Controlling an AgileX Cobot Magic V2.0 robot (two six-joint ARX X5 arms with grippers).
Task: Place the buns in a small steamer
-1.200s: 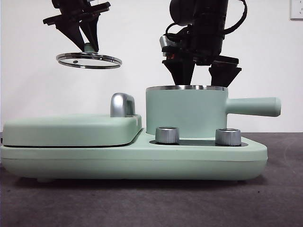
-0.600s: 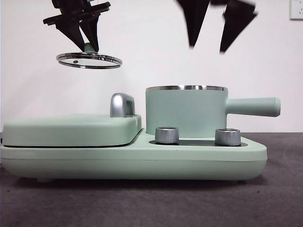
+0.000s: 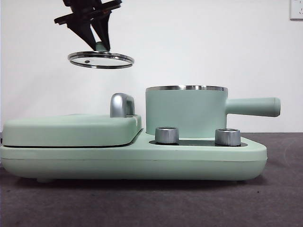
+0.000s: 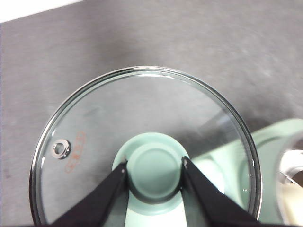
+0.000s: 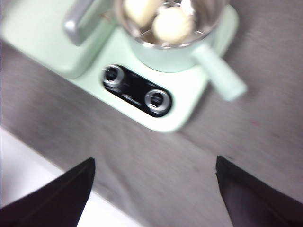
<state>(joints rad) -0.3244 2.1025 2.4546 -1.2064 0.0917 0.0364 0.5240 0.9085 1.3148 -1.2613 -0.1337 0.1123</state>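
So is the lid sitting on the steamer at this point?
No, the left end effector holds the lid by its knob in the air, off to the side of the open steamer.

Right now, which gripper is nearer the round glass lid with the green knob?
Left: left gripper clamps the glass lid by its knob; right gripper hangs open, apart.

I work at a bare lab-style test bench: plain white wall (image 3: 213,42); grey matted counter (image 3: 142,203); one mint-green cooker (image 3: 132,153); wall socket (image 3: 297,9) at one o'clock.
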